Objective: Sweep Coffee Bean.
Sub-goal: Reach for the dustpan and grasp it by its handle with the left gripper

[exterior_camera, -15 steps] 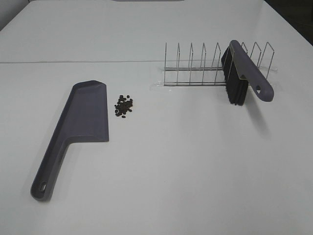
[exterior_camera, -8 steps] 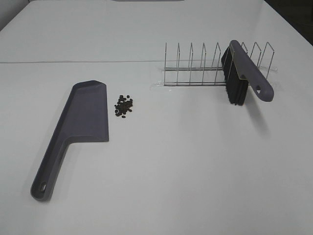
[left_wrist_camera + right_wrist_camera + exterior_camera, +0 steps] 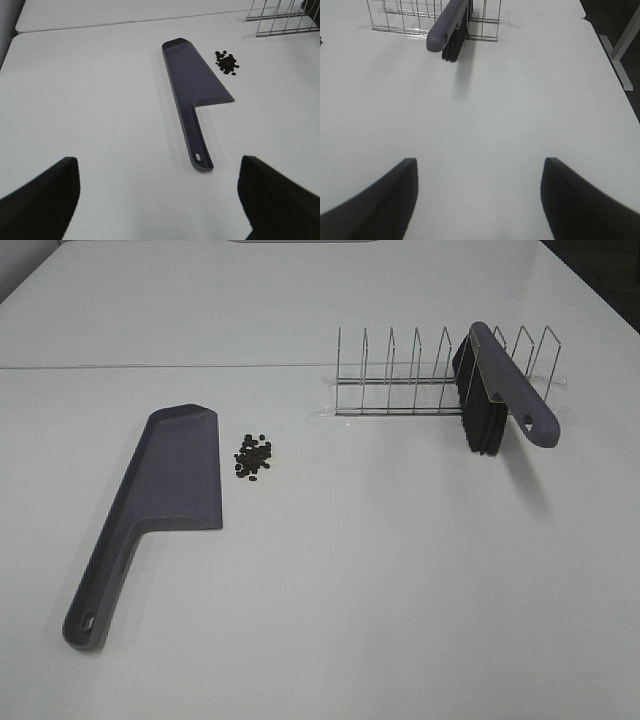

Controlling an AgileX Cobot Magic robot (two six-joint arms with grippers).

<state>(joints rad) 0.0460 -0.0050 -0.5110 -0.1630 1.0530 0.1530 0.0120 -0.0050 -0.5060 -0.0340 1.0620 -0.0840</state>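
Coffee bean [image 3: 253, 458]: I see a loose cluster of small dark beans lying on the white worktop [image 3: 380, 580], left of its middle and nearer the far edge than the near one.
Dustpan [image 3: 165, 490]: grey, lying flat just to the left of the beans. Its blade points at the far edge and its handle runs toward the near left corner. No bean touches the blade.
Wire rack [image 3: 400, 380]: it stands right of the middle, parallel to the far edge.
Brush [image 3: 505, 395]: it is propped in the rack's right end, dark bristles down, its grey handle slanting toward the right edge.
Left pincer [image 3: 160, 197]: spread wide over bare worktop near the dustpan's handle, gripping nothing.
Right pincer [image 3: 479, 195]: fingers apart above bare worktop, nothing between them, well short of the brush.
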